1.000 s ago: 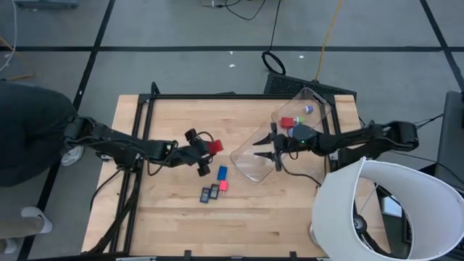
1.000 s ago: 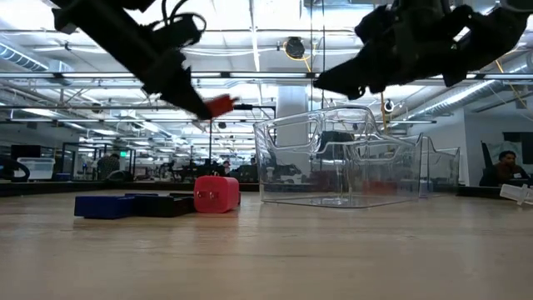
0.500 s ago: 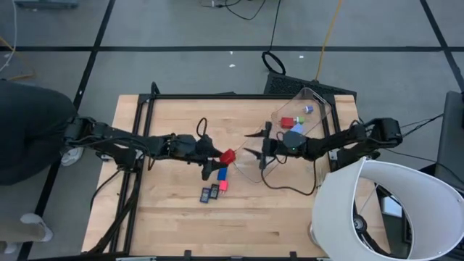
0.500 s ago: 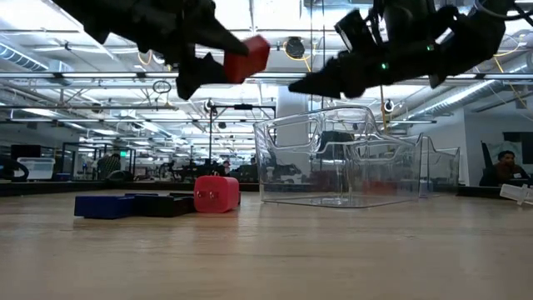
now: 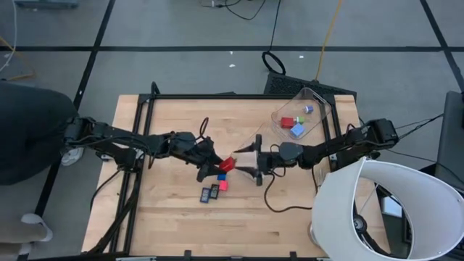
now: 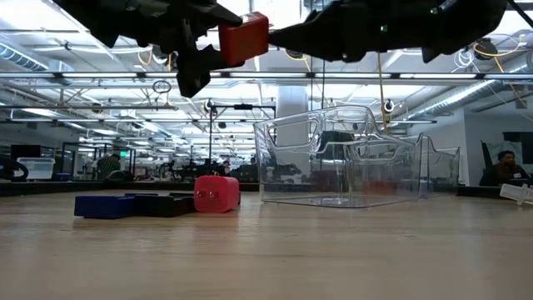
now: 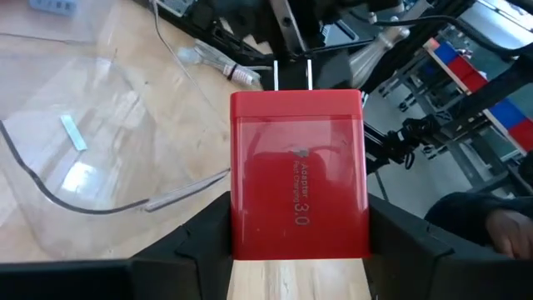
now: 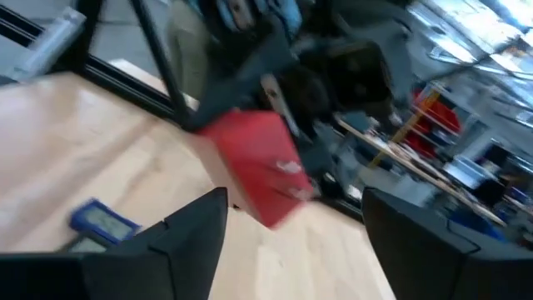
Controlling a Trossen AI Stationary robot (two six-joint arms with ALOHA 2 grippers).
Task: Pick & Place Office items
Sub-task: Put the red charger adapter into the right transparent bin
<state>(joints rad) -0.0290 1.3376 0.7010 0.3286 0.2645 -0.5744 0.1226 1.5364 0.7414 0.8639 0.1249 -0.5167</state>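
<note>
My left gripper [image 5: 214, 164] is shut on a red plug adapter [image 5: 227, 164], one of the office items, high above the table's middle [image 6: 244, 37]. Its two metal prongs [image 7: 289, 75] point away toward my right gripper [image 5: 248, 161]. That gripper stands open just right of the adapter and faces it [image 8: 258, 171]. On the wood below lie a blue block [image 5: 222, 175], a red block [image 6: 216, 193] and two dark flat rectangles [image 5: 210, 193]. The clear bin [image 5: 319, 105] at the far right holds a red block [image 5: 287, 122], a light-blue one [image 5: 296, 130] and a small green piece [image 5: 308, 109]. My left gripper pinches the adapter's two long sides [image 7: 241, 242] between its fingers [image 7: 200, 246], at the end away from the prongs. The fingers come nearly level from the table's left and lie along the adapter. It is lifted clear of the table, label face up.
A black frame rail [image 5: 141, 130] runs along the table's left and far sides. A big white round shade [image 5: 384, 210] overhangs the near right corner. A person's dark clothing [image 5: 29, 130] shows beyond the left edge. Bare wood lies toward the near edge.
My left gripper has risen with the red adapter, gone toward the table's right and rolled, so the prongs now face the right gripper. My right gripper has come from over the bin toward the table's left, up to the adapter, and has opened wider.
</note>
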